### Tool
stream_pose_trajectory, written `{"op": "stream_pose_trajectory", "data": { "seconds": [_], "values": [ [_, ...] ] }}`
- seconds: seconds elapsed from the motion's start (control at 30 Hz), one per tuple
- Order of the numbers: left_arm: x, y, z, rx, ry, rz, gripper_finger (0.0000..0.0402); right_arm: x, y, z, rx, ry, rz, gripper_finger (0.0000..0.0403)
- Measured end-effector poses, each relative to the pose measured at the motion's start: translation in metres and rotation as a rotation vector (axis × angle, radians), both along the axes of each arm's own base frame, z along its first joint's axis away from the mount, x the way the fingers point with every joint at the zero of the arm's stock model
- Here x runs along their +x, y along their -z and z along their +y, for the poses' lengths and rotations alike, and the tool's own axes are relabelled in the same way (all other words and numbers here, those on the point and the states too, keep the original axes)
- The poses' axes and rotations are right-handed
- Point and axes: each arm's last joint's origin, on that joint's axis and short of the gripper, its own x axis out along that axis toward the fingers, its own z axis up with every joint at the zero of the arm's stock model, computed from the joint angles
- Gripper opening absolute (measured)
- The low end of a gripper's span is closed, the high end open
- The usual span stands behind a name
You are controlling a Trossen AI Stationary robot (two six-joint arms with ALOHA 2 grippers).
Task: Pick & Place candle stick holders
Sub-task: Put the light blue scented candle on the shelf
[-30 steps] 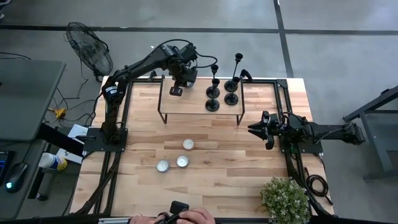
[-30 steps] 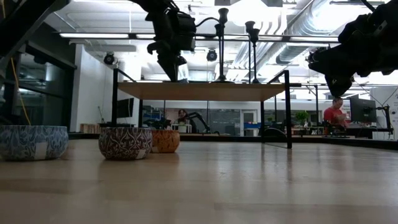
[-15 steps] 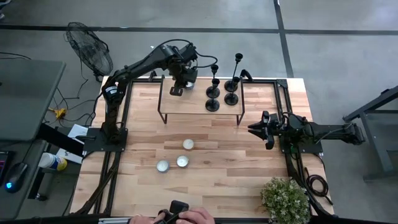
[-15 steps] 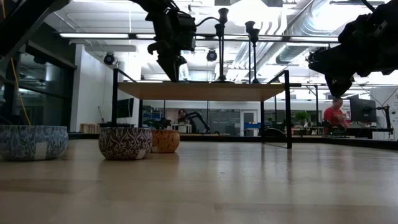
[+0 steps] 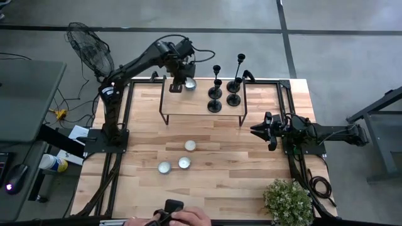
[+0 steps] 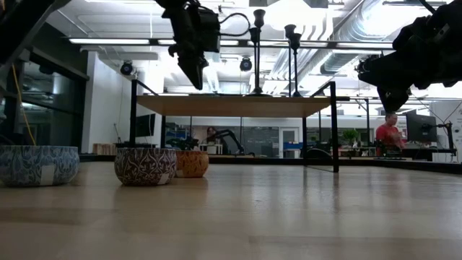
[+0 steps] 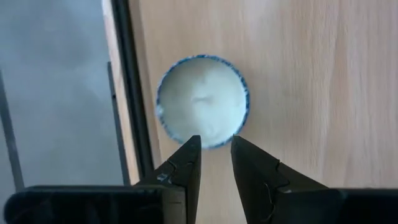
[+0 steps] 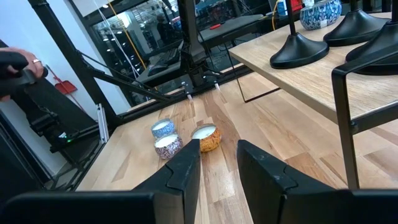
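Observation:
Several black candle stick holders stand on their round bases on the right half of a raised wooden shelf; no gripper touches them. My left gripper hovers open above the shelf's far left part, pointing steeply down, just beside a blue-rimmed white candle tin that sits on the shelf near its edge. Nothing lies between its fingers. My right gripper waits at the table's right side, level and open, with nothing in it.
Three candle tins stand on the table's near middle. A potted plant fills the near right corner. A person's hand holds a black device at the near edge. The shelf's black legs rise from the table.
My left gripper has opened and let go of the candle tin, which now rests on the shelf. The gripper has then risen a little and drawn away toward the table's far left.

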Motion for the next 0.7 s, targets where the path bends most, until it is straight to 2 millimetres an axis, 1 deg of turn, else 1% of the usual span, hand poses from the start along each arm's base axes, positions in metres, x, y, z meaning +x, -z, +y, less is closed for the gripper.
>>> {"op": "stream_pose_trajectory", "data": {
  "seconds": [0.13, 0.2, 0.3, 0.37, 0.57, 0.7],
  "values": [
    [-0.008, -0.008, 0.001, 0.017, -0.070, -0.008, 0.0086, 0.000, 0.000, 0.000, 0.000, 0.000, 0.000, 0.0098],
    [-0.017, -0.011, 0.004, -0.008, -0.141, 0.003, 0.0085, 0.000, 0.000, 0.000, 0.000, 0.000, 0.000, 0.0098],
    [-0.026, -0.015, 0.002, -0.041, -0.227, 0.017, 0.0085, 0.000, 0.000, 0.000, 0.000, 0.000, 0.000, 0.0098],
    [-0.036, -0.017, 0.004, -0.069, -0.288, 0.029, 0.0085, 0.000, 0.000, 0.000, 0.000, 0.000, 0.000, 0.0098],
    [-0.052, -0.031, -0.001, -0.090, -0.421, 0.018, 0.0085, 0.000, 0.000, 0.000, 0.000, 0.000, 0.001, 0.0098],
    [-0.063, -0.032, -0.004, -0.160, -0.555, 0.058, 0.0085, 0.000, 0.000, 0.000, 0.000, 0.000, 0.001, 0.0098]
  ]
}}
